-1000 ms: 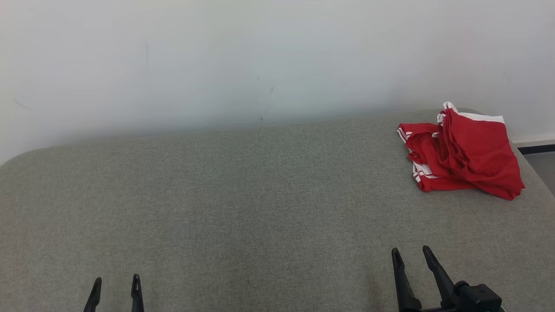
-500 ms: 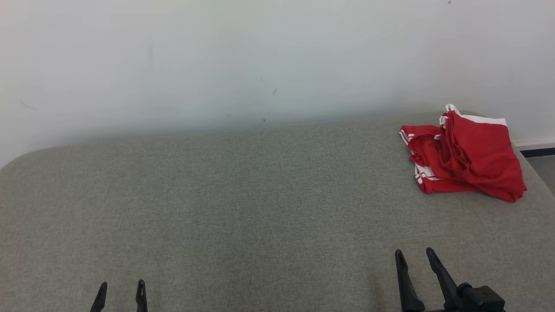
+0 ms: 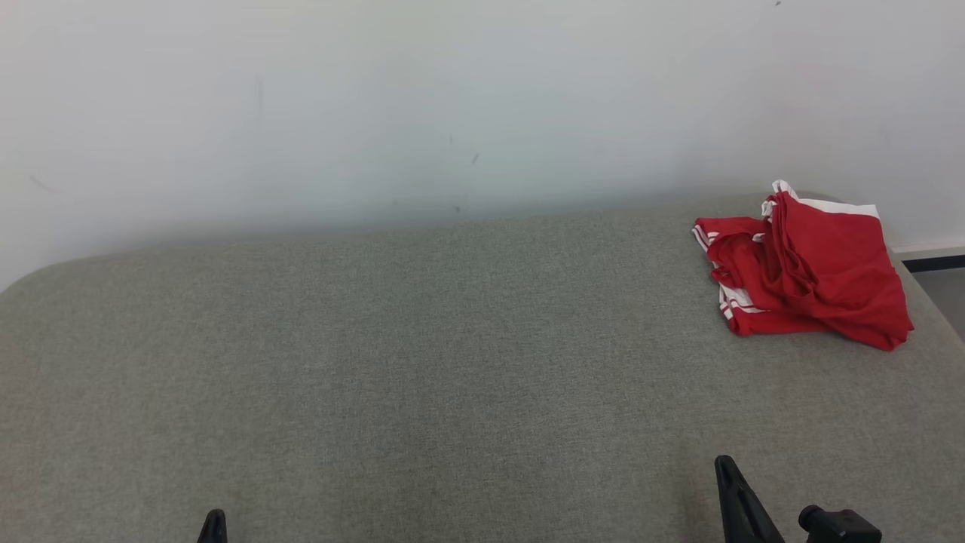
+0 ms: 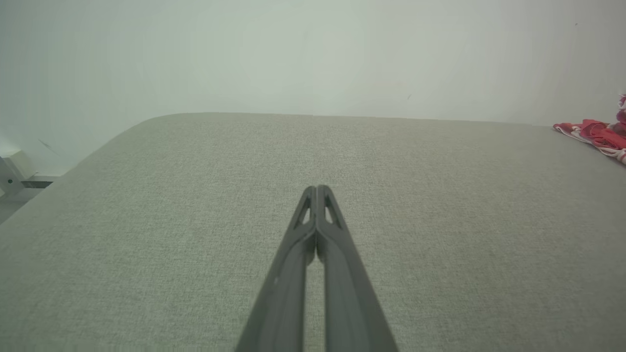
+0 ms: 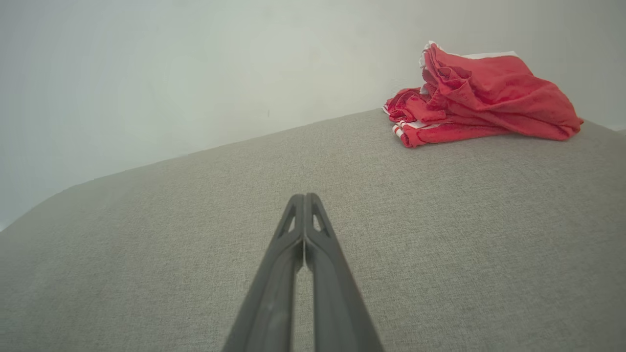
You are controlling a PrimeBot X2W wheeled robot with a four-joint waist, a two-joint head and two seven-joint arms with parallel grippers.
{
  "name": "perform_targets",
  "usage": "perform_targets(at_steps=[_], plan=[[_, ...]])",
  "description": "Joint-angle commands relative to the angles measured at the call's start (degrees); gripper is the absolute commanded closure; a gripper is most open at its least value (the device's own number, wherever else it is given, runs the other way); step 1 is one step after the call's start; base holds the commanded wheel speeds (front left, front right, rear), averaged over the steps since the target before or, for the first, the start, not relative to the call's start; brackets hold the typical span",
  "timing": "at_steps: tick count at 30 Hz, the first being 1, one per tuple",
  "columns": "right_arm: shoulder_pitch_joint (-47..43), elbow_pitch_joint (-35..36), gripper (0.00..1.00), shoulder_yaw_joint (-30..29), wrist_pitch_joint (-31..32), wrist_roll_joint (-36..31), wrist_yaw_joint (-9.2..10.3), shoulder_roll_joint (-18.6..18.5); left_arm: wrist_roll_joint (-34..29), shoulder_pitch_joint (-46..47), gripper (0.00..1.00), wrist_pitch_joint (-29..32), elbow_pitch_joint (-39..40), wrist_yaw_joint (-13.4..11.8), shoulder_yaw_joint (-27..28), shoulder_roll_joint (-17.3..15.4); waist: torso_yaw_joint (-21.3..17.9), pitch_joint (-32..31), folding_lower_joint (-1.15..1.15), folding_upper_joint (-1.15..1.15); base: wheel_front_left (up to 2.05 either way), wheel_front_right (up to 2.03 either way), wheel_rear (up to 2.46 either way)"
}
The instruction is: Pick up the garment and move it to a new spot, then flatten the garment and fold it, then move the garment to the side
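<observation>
The garment (image 3: 807, 271) is a crumpled red piece with white striped trim, bunched in a heap at the far right of the grey fabric surface (image 3: 452, 339), close to the wall. The left wrist view catches just its edge, the garment (image 4: 594, 134), at the far right; from the right wrist the garment (image 5: 479, 98) lies ahead and to the right. My left gripper (image 3: 213, 522) sits at the bottom left, fingers pressed together, as the left gripper (image 4: 317, 188) confirms. My right gripper (image 3: 725, 466) is at the bottom right, well short of the garment, and the right gripper (image 5: 304, 195) is shut on nothing.
A white wall (image 3: 452, 98) runs along the back of the surface. The surface rounds off at its far left and right corners. Beyond the right edge are a dark baseboard (image 3: 935, 262) and floor. A white fixture (image 4: 12, 171) stands off the left edge.
Both grippers went from open to shut and drew back toward the bottom edge of the head view. The garment has not moved.
</observation>
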State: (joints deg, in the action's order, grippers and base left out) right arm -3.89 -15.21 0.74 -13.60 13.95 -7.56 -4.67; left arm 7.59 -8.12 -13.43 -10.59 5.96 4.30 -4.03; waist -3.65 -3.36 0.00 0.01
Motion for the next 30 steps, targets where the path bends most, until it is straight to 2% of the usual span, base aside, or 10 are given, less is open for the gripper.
perform_targets(at_steps=[1, 30], plan=[[1.4, 0.9, 1.0, -0.5, 0.7, 3.6, 0.01, 0.0, 3.9, 1.8, 1.0, 0.9, 0.4, 0.1, 0.6, -0.1, 0.1, 0.1, 0.0, -0.01, 0.0, 0.0, 0.0], [4.6, 1.2, 1.0, -2.9, 7.5, 29.8, 0.04, 0.7, 32.4, 6.0, 1.0, 7.2, -0.4, 0.6, 0.7, 0.3, 0.9, 0.9, 0.0, -0.01, 0.0, 0.0, 0.0]])
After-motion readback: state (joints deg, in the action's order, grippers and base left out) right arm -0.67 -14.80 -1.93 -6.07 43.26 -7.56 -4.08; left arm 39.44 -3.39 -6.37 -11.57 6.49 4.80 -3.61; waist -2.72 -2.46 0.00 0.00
